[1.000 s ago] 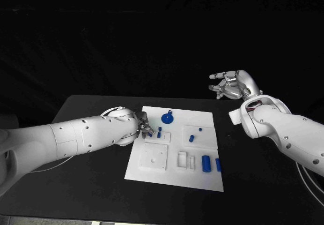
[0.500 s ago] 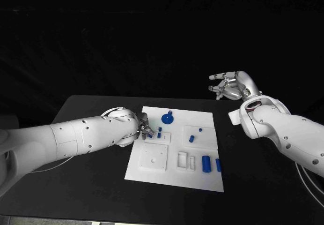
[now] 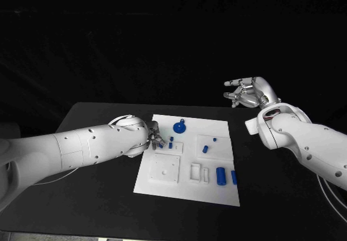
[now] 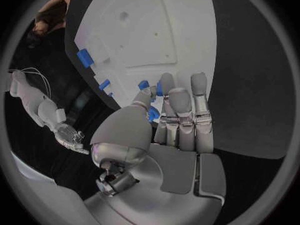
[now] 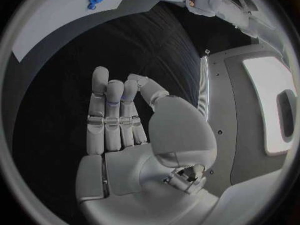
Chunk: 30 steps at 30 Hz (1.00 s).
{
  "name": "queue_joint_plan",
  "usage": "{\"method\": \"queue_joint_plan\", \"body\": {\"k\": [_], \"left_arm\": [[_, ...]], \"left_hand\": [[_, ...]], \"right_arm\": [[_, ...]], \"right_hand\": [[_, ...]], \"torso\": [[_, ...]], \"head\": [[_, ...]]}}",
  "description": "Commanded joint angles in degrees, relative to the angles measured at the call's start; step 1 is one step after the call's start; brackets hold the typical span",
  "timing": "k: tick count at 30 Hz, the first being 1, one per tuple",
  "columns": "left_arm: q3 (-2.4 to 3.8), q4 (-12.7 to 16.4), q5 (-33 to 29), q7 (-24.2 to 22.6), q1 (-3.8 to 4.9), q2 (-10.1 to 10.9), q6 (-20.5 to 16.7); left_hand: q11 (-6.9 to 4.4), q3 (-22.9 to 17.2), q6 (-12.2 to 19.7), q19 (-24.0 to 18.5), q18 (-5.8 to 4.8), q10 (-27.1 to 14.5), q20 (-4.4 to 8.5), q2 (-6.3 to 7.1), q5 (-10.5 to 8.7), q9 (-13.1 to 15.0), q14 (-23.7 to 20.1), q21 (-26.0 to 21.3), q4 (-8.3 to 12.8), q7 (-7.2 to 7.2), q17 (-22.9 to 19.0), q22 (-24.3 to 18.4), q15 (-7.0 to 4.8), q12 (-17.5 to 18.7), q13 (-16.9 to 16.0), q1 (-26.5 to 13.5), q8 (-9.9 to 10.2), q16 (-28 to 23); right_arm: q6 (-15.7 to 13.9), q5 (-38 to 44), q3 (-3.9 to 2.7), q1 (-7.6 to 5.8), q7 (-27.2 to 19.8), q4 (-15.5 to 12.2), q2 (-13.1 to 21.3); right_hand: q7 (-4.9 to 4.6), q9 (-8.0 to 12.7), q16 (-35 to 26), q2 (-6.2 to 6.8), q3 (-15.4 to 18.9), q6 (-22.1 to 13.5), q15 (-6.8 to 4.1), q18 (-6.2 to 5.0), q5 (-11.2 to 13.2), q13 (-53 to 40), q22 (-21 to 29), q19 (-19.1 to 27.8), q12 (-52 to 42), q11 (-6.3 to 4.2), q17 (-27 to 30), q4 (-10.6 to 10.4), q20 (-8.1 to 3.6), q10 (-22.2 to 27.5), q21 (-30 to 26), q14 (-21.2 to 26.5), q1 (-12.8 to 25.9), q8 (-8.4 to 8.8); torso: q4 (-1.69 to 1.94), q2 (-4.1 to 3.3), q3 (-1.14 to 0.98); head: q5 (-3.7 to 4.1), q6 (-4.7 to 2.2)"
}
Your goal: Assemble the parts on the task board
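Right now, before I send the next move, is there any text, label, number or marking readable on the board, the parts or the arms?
None can be read.
The task board is plain white with raised outlines and no print.
The blue parts, such as the round one, carry no marks.
The left hand and right hand show bare metal and white casing without lettering.

The left robot hand [image 3: 150,138] sits low over the task board's [image 3: 189,193] left edge, with small blue parts [image 3: 170,142] crowding its fingertips. The right robot hand [image 3: 248,91] hangs well clear beyond the board, bare surface [image 3: 94,201] around it.
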State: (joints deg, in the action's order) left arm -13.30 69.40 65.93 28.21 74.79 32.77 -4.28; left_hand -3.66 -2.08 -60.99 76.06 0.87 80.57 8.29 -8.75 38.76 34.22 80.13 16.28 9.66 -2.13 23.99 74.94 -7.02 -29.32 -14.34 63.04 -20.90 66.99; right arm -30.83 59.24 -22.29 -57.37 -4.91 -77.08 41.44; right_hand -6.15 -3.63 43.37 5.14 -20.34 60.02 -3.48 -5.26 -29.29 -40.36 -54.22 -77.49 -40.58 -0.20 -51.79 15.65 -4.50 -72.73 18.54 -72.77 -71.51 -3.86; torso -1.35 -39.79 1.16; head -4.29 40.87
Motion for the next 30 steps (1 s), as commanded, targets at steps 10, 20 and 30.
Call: {"method": "queue_joint_plan", "body": {"k": [10, 20, 30], "left_arm": [[-0.01, 1.6, 1.6, -2.4, -0.21, 1.1, -6.4], [-0.01, 1.2, 2.0, -3.0, -0.52, 0.8, -6.1], [-0.02, 0.5, 2.0, -2.8, -0.99, 0.2, -4.8]], "left_hand": [[-0.20, -6.8, -1.6, 0.7, 0.29, 0.7, 0.16, 0.06, 0.76, -0.2, 0.8, 0.2, 6.4, 1.74, 0.1, 0.9, -0.30, 0.2, 0.0, 0.5, -0.3, -0.4], [-0.21, -6.8, -1.7, 0.7, 0.28, 0.8, 0.19, 0.15, 0.94, -0.4, 0.9, 0.2, 6.4, 1.75, 0.2, 0.9, -0.32, 0.4, 0.1, 0.4, -0.2, -0.5], [-0.19, -6.9, -1.7, 0.7, 0.26, 0.9, 0.18, 0.13, 0.91, -0.5, 0.9, 0.2, 6.4, 1.73, 0.2, 0.9, -0.31, 0.5, 0.1, 0.4, -0.2, -0.7]], "right_arm": [[0.7, 0.0, -0.04, 0.09, -0.3, 0.1, 0.0], [0.7, 0.0, -0.04, 0.14, -0.4, 0.1, 0.0], [0.8, 0.0, -0.04, 0.16, -0.3, 0.1, -0.1]], "right_hand": [[-0.39, 0.1, 0.2, 0.16, -0.3, 0.8, 0.03, -1.05, -0.2, 0.0, 0.0, -0.3, -0.4, -0.31, 0.0, 0.1, -0.04, 0.8, -0.1, 0.3, 0.3, 0.35], [-0.36, 0.1, 0.3, 0.18, -0.5, 0.9, -0.02, -1.06, -0.3, 0.0, -0.4, -0.5, -0.5, -0.34, 0.1, 0.2, -0.08, 0.7, -0.4, 0.3, 0.3, 0.35], [-0.36, 0.1, 0.3, 0.18, -0.5, 0.9, -0.02, -1.06, -0.3, 0.0, -0.4, -0.5, -0.5, -0.34, 0.1, 0.2, -0.08, 0.7, -0.4, 0.3, 0.3, 0.35]], "torso": [[0.13, 0.02, 0.05], [0.06, 0.00, 0.00], [0.02, 0.02, 0.02]], "head": [[0.40, 0.40], [0.16, 0.42], [0.14, 0.46]]}}
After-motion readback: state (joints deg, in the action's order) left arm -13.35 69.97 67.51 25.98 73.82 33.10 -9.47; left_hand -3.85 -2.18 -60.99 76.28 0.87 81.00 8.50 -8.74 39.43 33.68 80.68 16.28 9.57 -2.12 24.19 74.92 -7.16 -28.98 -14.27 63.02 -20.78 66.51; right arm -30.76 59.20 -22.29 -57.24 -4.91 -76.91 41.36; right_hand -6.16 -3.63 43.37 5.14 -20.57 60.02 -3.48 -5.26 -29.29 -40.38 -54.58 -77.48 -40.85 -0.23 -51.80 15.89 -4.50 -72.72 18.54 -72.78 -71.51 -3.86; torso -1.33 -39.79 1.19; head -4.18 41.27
